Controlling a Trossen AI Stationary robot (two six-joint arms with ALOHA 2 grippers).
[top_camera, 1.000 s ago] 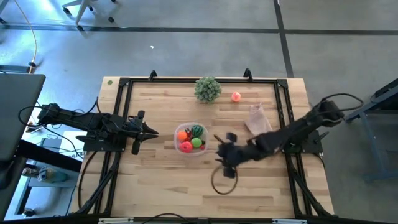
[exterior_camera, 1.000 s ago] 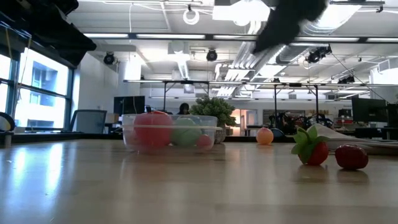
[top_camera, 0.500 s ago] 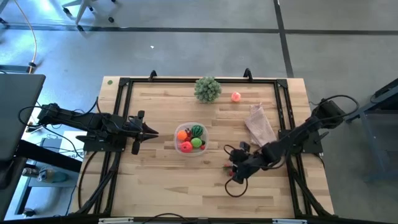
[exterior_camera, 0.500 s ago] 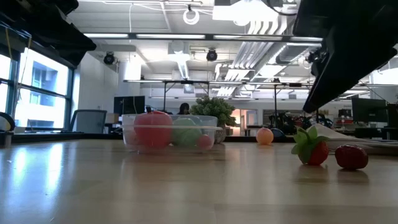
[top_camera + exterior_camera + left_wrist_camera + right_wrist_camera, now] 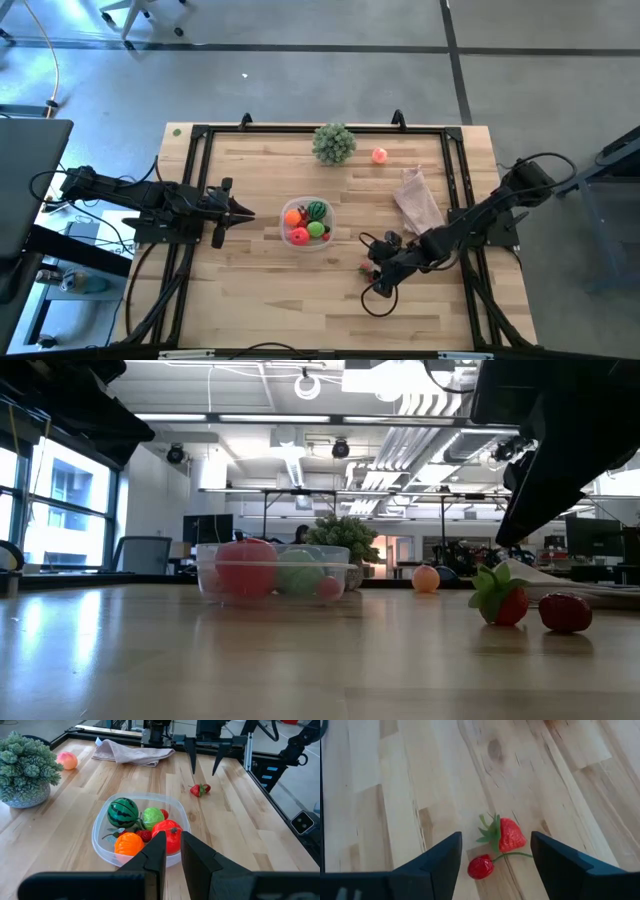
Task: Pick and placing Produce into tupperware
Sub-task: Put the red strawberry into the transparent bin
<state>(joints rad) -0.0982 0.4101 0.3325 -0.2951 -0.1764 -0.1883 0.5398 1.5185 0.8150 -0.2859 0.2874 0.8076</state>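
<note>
**Right pincer lines up on last berries**

On the table [image 5: 250, 300], the tupperware [image 5: 307, 223] already holds several toy fruits. Beside it, the right pincer [image 5: 495, 857] hangs wide-jawed over a strawberry [image 5: 509, 835] and small red berry [image 5: 480, 866]. Likely next: descend, close. Left pincer [image 5: 171, 851], shut, waits near the tupperware.

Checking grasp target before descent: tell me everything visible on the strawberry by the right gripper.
The strawberry is a small glossy red toy, plastic-looking, with a green leafy cap and thin green stem. It lies on its side on the bare wooden table, away from the tupperware. A smaller round red berry sits right beside it, apparently touching. The right gripper hovers above with fingers open, straddling both and touching neither.
</note>
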